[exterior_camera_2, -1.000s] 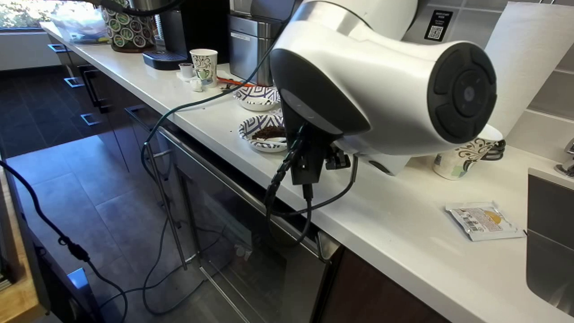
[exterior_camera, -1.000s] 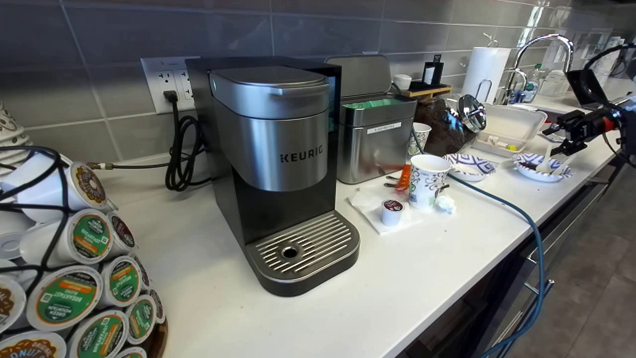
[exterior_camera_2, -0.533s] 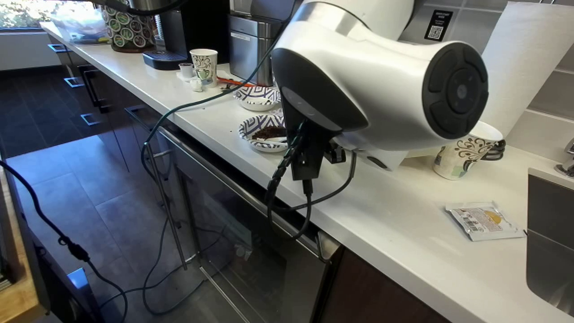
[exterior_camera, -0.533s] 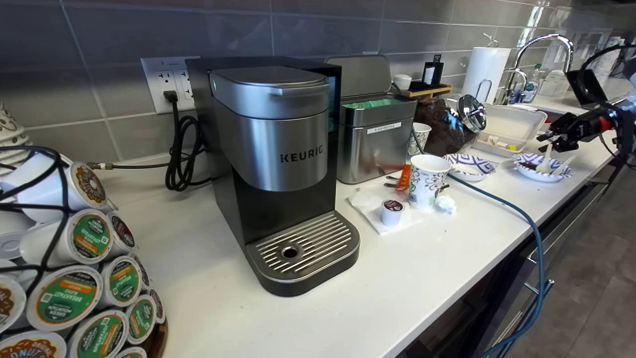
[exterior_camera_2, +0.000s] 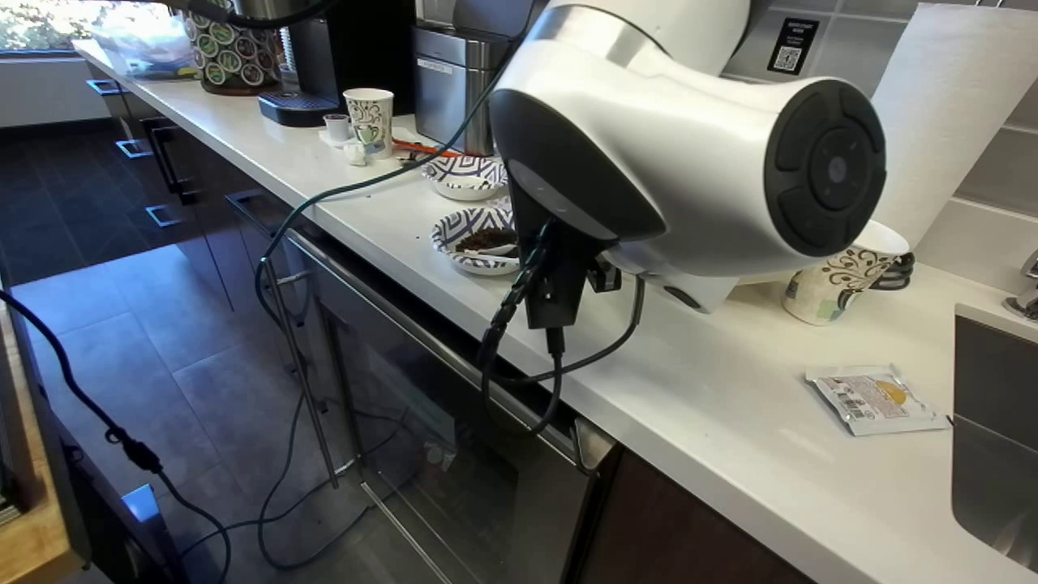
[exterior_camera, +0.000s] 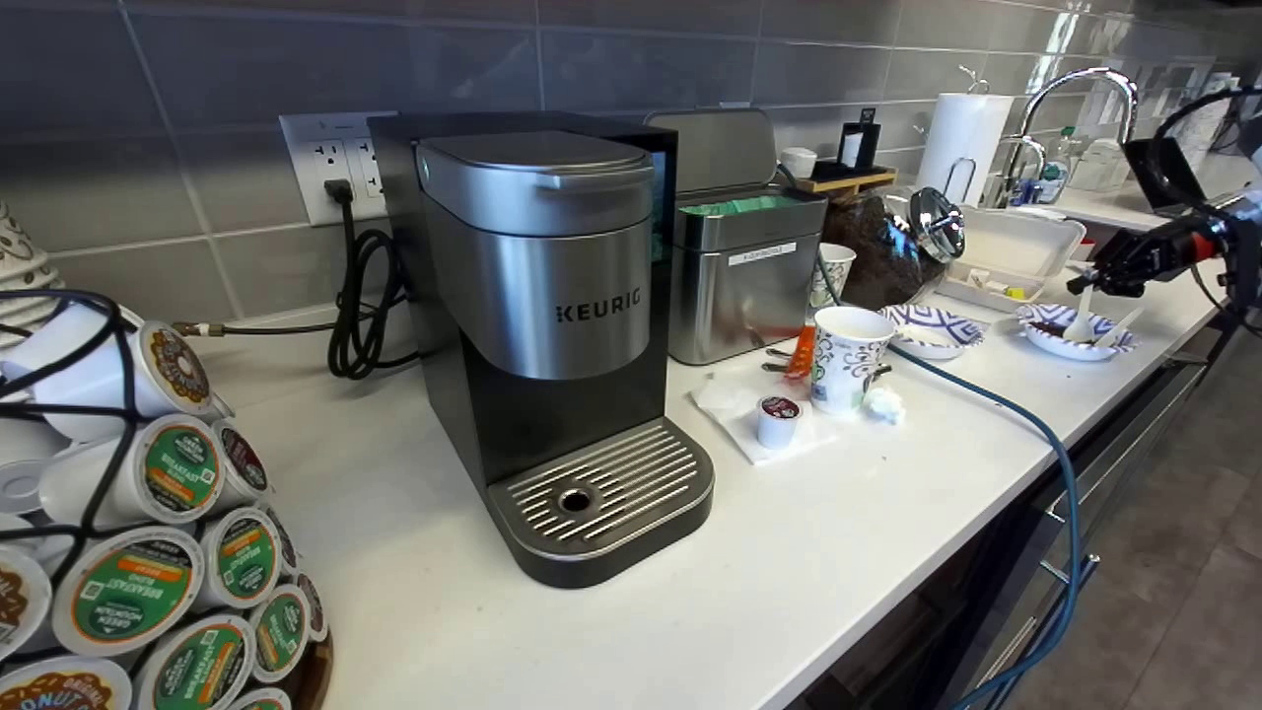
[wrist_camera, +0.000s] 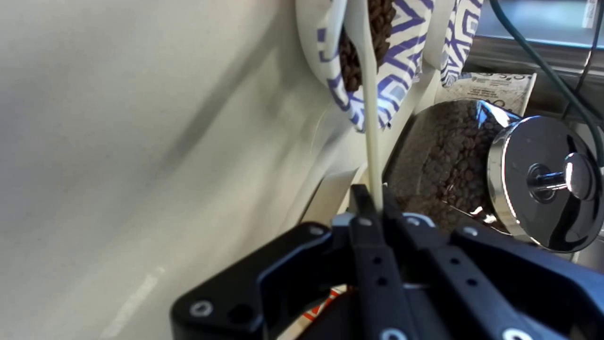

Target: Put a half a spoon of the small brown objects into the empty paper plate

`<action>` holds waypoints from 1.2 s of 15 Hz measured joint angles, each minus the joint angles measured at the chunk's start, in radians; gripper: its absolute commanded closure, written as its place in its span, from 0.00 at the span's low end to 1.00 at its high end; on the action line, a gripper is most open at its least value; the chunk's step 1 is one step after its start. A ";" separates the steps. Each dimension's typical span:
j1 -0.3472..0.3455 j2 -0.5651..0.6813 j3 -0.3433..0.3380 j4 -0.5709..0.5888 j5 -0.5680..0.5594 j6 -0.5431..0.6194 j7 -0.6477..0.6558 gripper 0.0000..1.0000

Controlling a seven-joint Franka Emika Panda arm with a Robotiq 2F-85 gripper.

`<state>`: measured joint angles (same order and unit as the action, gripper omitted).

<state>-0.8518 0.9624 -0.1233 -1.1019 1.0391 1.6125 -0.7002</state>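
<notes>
Your pincer (wrist_camera: 375,202) is closed tight on the handle of a white spoon (wrist_camera: 371,123), whose scoop end is cut by the top edge of the wrist view, so you can't tell what it carries. The brown beans (wrist_camera: 352,68) lie in a patterned bowl (wrist_camera: 405,40), cropped there too and partly hidden by the arm (exterior_camera_2: 665,170) in an exterior view. Near it stands a second patterned bowl (exterior_camera: 933,330), its inside too small for you to judge.
</notes>
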 measured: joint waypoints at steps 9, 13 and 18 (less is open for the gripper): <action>-0.042 -0.063 0.000 -0.025 0.079 0.013 -0.053 0.99; -0.038 -0.139 -0.002 -0.123 0.076 0.055 -0.181 0.96; -0.037 -0.145 -0.001 -0.129 0.076 0.057 -0.185 0.99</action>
<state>-0.8892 0.8178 -0.1241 -1.2314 1.1152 1.6697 -0.8854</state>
